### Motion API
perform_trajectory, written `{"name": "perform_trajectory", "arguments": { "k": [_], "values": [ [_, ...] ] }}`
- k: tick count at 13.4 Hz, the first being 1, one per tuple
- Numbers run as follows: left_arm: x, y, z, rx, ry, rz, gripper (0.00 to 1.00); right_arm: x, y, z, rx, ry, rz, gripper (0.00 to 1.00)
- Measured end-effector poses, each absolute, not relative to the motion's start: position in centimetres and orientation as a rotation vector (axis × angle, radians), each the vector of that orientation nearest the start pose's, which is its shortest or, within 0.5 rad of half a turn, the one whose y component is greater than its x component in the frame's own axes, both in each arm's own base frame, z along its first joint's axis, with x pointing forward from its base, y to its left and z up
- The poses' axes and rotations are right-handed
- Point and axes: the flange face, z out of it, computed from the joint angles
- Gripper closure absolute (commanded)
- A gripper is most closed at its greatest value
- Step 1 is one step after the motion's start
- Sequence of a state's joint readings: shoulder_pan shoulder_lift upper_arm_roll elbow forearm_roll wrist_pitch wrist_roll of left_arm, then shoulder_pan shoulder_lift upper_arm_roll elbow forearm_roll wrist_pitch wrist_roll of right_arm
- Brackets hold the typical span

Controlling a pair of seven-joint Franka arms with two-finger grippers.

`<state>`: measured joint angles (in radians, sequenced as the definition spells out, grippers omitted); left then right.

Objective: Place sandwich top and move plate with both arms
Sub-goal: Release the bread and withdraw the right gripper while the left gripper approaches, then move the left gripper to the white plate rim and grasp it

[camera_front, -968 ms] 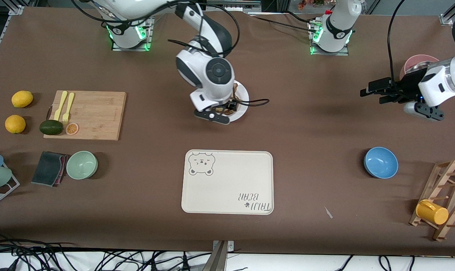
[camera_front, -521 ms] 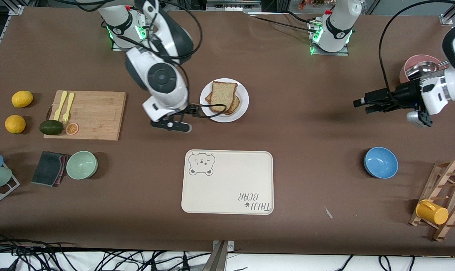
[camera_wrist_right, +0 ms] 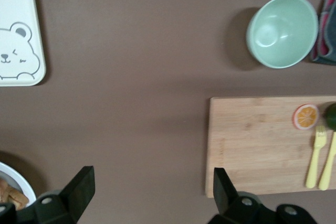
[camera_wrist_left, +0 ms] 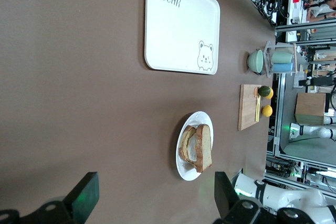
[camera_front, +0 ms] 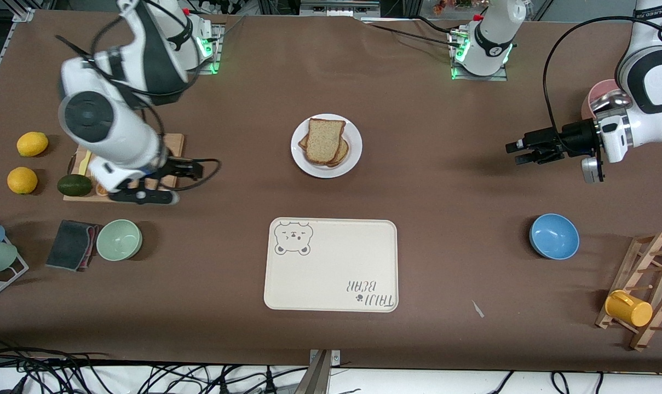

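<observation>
Two bread slices lie stacked on the round, smooth white plate (camera_front: 327, 145); the sandwich top (camera_front: 324, 140), speckled light brown with a darker crust, rests uppermost. The plate sits farther from the front camera than the cream rectangular tray (camera_front: 331, 265). The right gripper (camera_front: 185, 168), fingers spread, hangs over the wooden cutting board (camera_front: 169, 164). The left gripper (camera_front: 519, 151), also spread and empty, hovers over bare brown table (camera_front: 451, 180).

A matt brown cloth covers the table (camera_front: 451, 191), on which sit a glossy white plate (camera_front: 353, 155) bearing the rough, speckled sandwich top (camera_front: 324, 140), a smooth matt cream tray (camera_front: 331, 273) and a pale wooden cutting board (camera_wrist_right: 252, 145).
</observation>
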<state>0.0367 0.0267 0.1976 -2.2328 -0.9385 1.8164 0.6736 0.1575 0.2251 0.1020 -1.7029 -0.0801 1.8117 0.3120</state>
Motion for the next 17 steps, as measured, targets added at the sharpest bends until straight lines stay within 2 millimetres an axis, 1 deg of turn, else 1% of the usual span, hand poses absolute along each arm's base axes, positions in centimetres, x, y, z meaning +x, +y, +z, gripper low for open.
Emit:
{"name": "perform_trajectory", "arguments": {
  "k": [1, 3, 4, 5, 6, 8, 9, 10, 12, 13, 15, 16, 17],
  "values": [
    [49.2, 4.7, 34.6, 2.181, 0.008, 0.018, 0.03, 59.9, 12.5, 46.3, -3.210, 0.035, 0.129, 0.00],
    [47.8, 4.0, 31.0, 2.108, -0.001, 0.037, 0.03, 59.9, 8.3, 48.7, -3.182, 0.029, 0.090, 0.00],
    [47.3, 3.7, 29.4, 2.086, 0.004, 0.031, 0.05, 59.8, 6.5, 49.7, -3.169, 0.029, 0.076, 0.00],
    [46.9, 3.1, 28.3, 2.073, 0.004, 0.017, 0.07, 59.7, 4.7, 50.4, -3.160, 0.024, 0.064, 0.00],
    [46.7, 2.0, 27.5, 2.063, -0.011, -0.010, 0.08, 59.6, 2.9, 51.0, -3.153, 0.020, 0.060, 0.00],
    [46.2, -1.5, 25.8, 2.025, -0.089, -0.068, 0.08, 59.2, -0.9, 51.5, -3.147, 0.052, 0.076, 0.00],
    [45.9, -3.3, 24.6, 1.982, -0.120, -0.078, 0.08, 59.0, -2.6, 51.3, -3.147, 0.078, 0.099, 0.00],
    [45.4, -4.5, 23.3, 1.943, -0.146, -0.083, 0.08, 58.6, -3.9, 51.0, -3.145, 0.108, 0.135, 0.00],
    [44.7, -5.7, 20.7, 1.889, -0.159, -0.091, 0.07, 58.2, -5.5, 49.9, -3.140, 0.155, 0.192, 0.00],
    [44.6, -6.3, 19.8, 1.858, -0.137, -0.083, 0.07, 58.1, -6.0, 49.3, -3.139, 0.169, 0.211, 0.00],
    [44.7, -9.1, 18.7, 1.785, -0.084, -0.048, 0.07, 58.1, -6.5, 48.4, -3.148, 0.177, 0.241, 0.00],
    [44.6, -10.6, 18.4, 1.754, -0.071, -0.035, 0.07, 58.1, -6.8, 48.1, -3.159, 0.178, 0.252, 0.00],
    [44.4, -11.8, 17.9, 1.734, -0.069, -0.027, 0.07, 58.1, -7.0, 47.8, -3.164, 0.182, 0.260, 0.00]
  ]
}}
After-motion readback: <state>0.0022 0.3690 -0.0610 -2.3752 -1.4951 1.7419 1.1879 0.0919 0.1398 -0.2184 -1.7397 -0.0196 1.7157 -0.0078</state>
